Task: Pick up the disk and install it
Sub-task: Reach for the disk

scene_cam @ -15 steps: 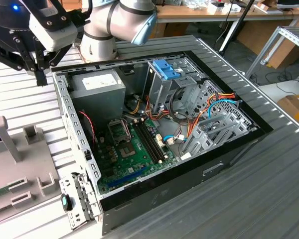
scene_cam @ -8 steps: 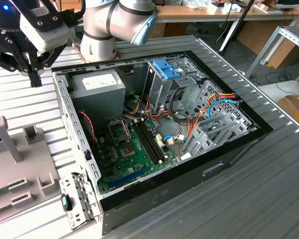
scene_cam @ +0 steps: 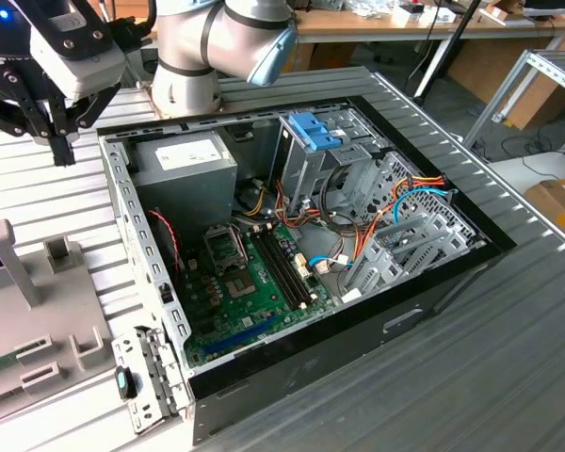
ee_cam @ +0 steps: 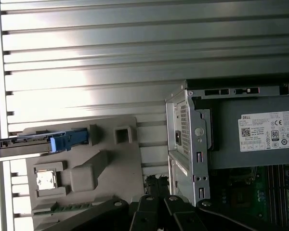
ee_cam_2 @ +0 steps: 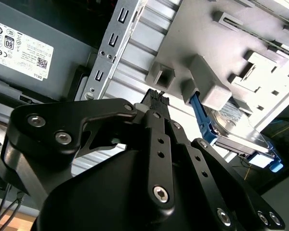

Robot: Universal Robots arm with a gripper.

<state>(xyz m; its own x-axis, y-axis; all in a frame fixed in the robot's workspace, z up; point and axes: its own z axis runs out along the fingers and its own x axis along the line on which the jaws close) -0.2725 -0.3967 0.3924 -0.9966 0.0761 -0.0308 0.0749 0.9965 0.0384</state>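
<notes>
Hand [scene_cam: 64, 149] closed, empty, beside the open computer case [scene_cam: 124, 221].
First wrist view: disk [ee_cam: 24, 144] on edge in grey fixture [ee_cam: 113, 166]; exterior view: blue bracket [scene_cam: 313, 130] atop drive cage [scene_cam: 301, 174].

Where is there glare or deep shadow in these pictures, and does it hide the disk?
In the first wrist view a bright band washes out part of the ribbed table, yet the disk is plain to see. In the second wrist view the disk reflects light, and the hand is very dark. In the exterior view the computer case is dim inside.
</notes>
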